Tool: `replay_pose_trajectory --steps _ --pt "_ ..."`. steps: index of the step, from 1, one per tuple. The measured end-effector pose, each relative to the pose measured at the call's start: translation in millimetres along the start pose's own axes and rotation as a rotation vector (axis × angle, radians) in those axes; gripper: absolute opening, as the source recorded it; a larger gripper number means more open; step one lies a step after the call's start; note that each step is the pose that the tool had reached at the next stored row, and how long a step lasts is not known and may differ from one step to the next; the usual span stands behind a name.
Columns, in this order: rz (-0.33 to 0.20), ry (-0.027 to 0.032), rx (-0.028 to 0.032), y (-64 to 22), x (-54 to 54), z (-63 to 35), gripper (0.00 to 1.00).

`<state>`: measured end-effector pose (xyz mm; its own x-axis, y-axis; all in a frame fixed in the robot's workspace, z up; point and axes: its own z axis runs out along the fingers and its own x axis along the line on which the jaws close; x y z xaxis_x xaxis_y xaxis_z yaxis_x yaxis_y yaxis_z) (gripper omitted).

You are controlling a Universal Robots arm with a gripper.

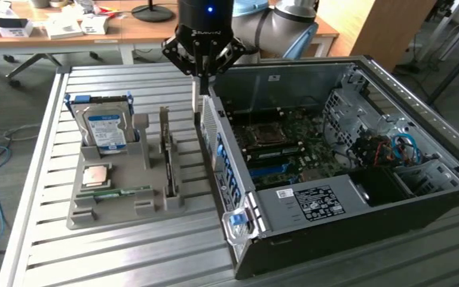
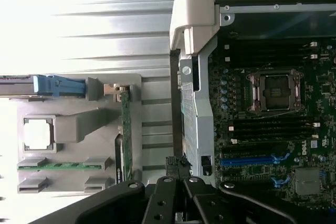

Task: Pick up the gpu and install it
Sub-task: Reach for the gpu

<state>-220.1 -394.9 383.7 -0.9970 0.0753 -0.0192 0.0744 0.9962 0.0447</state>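
Gripper point(image 1: 204, 88) closed tight above case point(image 1: 238, 179) wall | grip contents unclear | gpu point(image 2: 126, 129) edge-on in holder point(image 1: 110, 218)

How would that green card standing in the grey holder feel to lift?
The gpu looks thin and stiff, probably light. Standing on edge in the holder, it may tip if nudged sideways. Bare green board: likely fragile.

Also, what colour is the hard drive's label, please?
The hard drive's label is blue and white, clearest in the exterior view.
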Motion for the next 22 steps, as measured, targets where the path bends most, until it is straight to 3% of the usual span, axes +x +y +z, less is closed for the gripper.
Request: replay_pose_trajectory --steps 22 --pt "0.000 0.0012 0.0001 -0.3 46.9 3.3 0.11"
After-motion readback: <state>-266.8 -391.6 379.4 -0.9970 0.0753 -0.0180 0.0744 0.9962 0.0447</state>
